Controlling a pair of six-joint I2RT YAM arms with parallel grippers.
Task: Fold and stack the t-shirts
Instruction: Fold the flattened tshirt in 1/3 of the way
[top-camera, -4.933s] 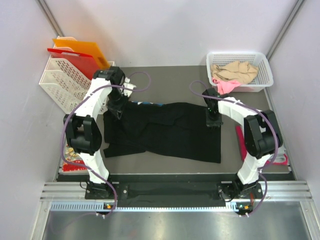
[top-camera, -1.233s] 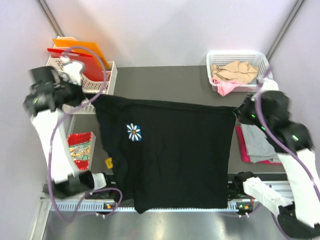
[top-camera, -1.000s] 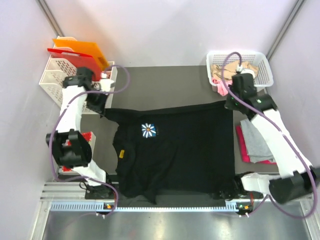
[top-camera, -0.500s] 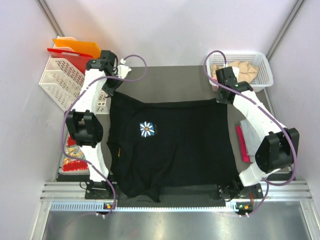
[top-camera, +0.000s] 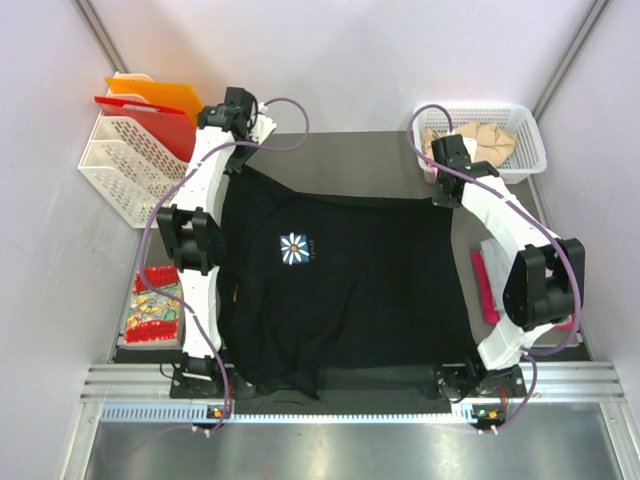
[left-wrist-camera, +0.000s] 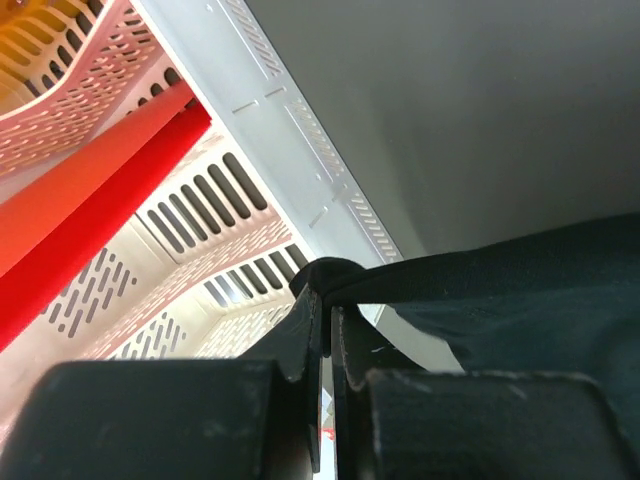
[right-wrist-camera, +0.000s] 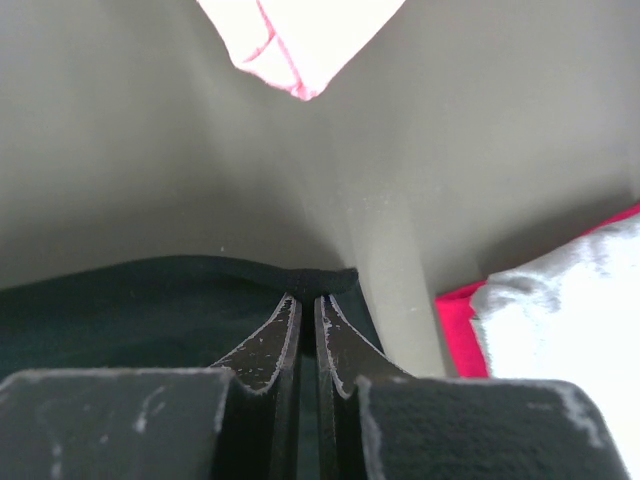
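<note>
The black t-shirt (top-camera: 350, 290) is spread across the desk (top-camera: 340, 160), its hem draped over the desk's near edge. Its far corners are pinched by the left claw (left-wrist-camera: 325, 300) and right claw (right-wrist-camera: 308, 298), both arms stretched toward the desk's far side.

Top centre, bare table (top-camera: 350, 160) lies open between file rack (top-camera: 120, 165) and basket (top-camera: 478, 106); black t-shirt (top-camera: 360, 290) blankets the middle.
</note>
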